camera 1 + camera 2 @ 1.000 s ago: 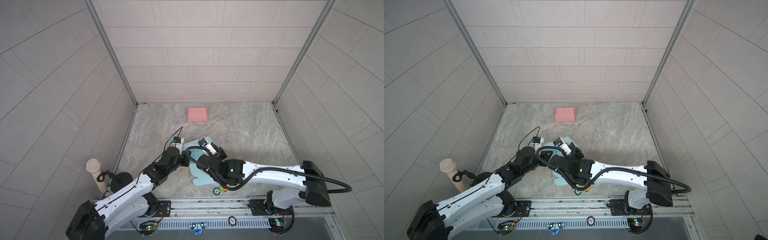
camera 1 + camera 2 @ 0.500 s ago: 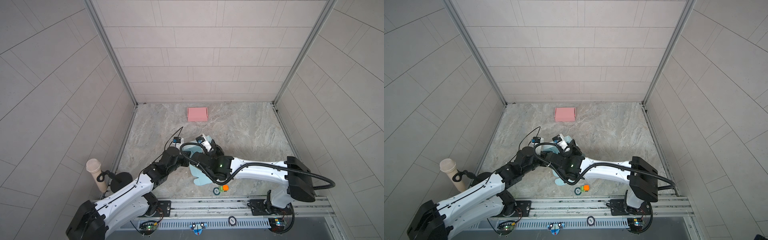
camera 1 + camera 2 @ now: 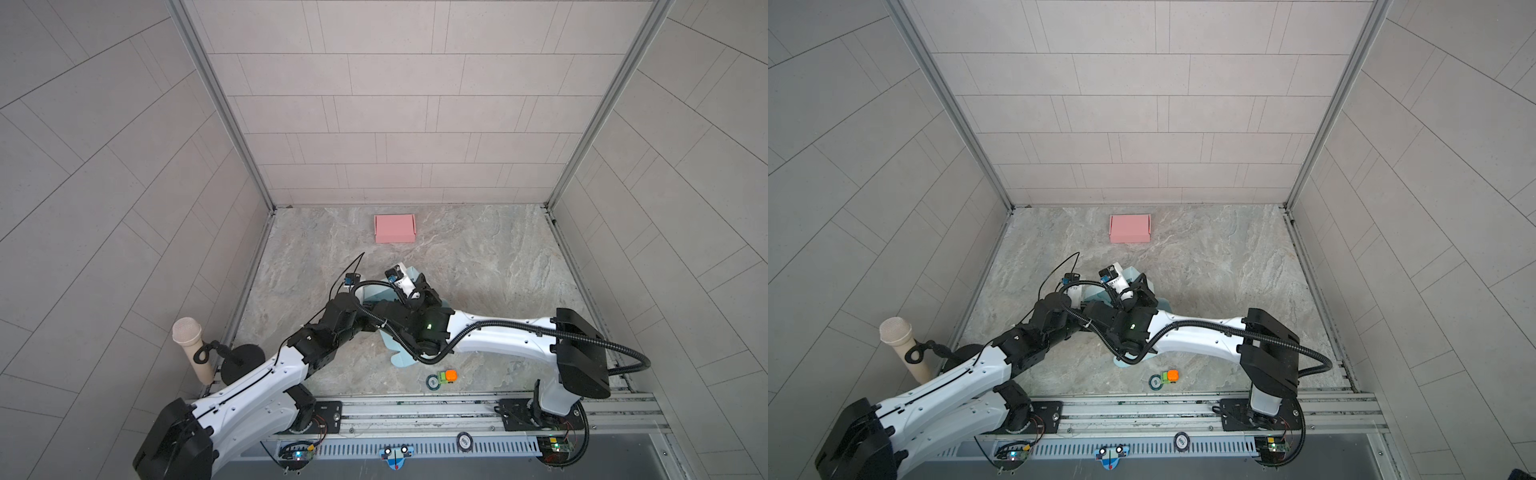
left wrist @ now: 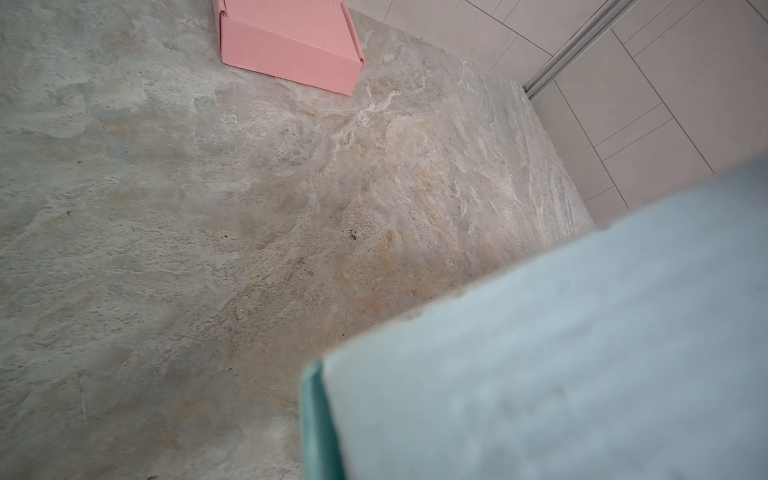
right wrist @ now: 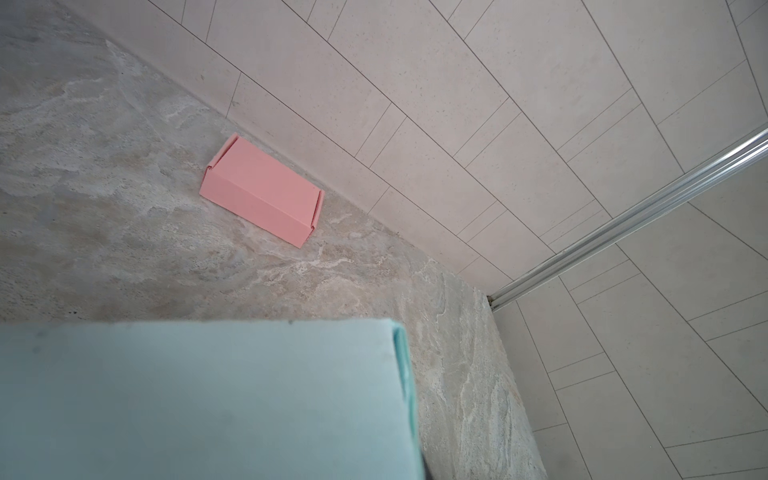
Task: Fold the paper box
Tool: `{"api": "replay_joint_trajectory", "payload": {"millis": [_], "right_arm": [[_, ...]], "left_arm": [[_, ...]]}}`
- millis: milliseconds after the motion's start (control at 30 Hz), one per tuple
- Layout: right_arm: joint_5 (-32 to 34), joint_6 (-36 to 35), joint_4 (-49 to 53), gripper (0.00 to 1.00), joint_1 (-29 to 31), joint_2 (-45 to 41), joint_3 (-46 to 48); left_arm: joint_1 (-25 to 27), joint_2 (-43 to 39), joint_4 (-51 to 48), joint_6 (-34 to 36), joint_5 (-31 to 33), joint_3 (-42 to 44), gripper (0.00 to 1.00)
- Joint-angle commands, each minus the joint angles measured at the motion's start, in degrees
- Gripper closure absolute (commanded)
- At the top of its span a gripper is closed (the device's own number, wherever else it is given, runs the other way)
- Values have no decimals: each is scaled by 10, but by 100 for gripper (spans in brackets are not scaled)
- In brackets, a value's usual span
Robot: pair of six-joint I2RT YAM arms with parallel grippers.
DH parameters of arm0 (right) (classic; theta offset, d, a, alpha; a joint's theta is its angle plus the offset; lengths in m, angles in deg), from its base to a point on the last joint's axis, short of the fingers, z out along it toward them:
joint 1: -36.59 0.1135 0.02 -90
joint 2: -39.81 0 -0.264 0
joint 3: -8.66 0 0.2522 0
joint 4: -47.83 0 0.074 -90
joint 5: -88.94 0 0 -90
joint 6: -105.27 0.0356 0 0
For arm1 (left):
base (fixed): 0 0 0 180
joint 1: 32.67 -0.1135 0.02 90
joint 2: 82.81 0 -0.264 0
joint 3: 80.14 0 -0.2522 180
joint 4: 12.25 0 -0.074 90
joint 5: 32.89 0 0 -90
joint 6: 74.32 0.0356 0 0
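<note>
Paper box (image 3: 400, 360), pale blue, sits mid-floor toward 6 o'clock, 1 panel edge raised before each wrist camera. Left gripper (image 3: 372, 297) is clenched; right gripper (image 3: 422, 286): cannot tell. Bare floor (image 3: 498, 270) spans 1 to 4 o'clock; pink box (image 3: 394, 228) sits at 12.

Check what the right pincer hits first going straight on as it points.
Probably the blue paper box, whose panel looms close in the right wrist view ahead of the right pincer; whether they touch is unclear.
</note>
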Motion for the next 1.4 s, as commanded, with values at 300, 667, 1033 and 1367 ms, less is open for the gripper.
{"api": "replay_joint_trajectory", "payload": {"millis": [300,667,1033,1367], "right_arm": [[10,14,5,99,-7,5,6],[12,15,-12,83,-6,-24,19],[-10,11,-35,69,3,-72,44],[-38,25,-34,53,20,-119,66]], "left_arm": [[10,-13,48,12,-50,-7,89],[10,-14,48,11,-47,-4,89],[10,-5,52,11,-43,0,89],[10,0,48,14,-36,-3,89]]}}
